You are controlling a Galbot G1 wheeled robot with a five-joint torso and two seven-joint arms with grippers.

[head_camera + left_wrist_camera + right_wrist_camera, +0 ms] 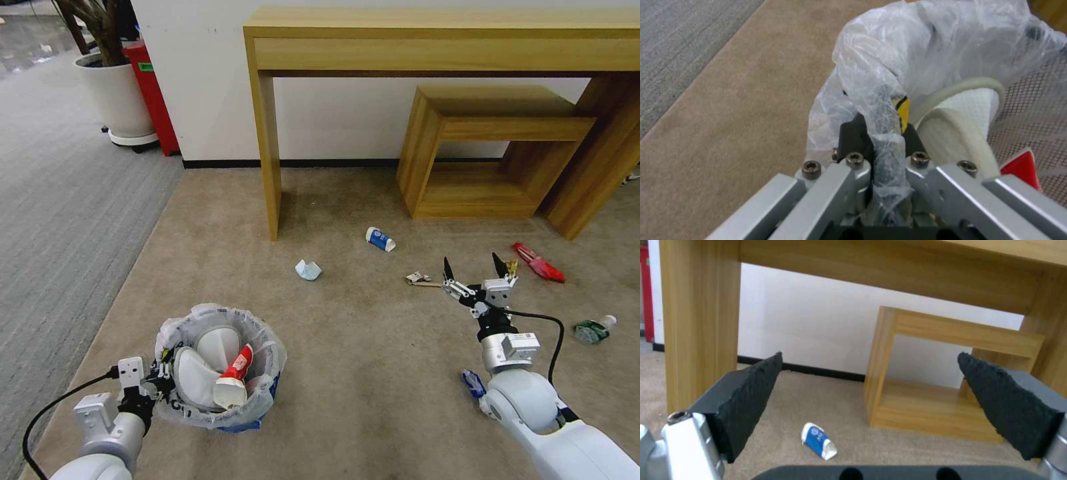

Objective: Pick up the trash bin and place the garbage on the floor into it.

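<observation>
Your left gripper (pixel 162 375) is pinched tight on the bagged rim of the trash bin (pixel 220 368). Your right gripper (pixel 475 269) hangs wide apart over the floor (pixel 347 347), and the blue-white cup (pixel 380 239) lies ahead of it, toward the table leg (pixel 267 153).

A white wall (pixel 333 113) with a black baseboard (pixel 333 163) spans the top of the frame. A long wooden desk (pixel 440 40) stands against it, upper right, sheltering a wooden cube stool (pixel 480 150). Grey striped carpet (pixel 60 180) runs down the left; a white planter (pixel 117 100) sits upper left.
</observation>
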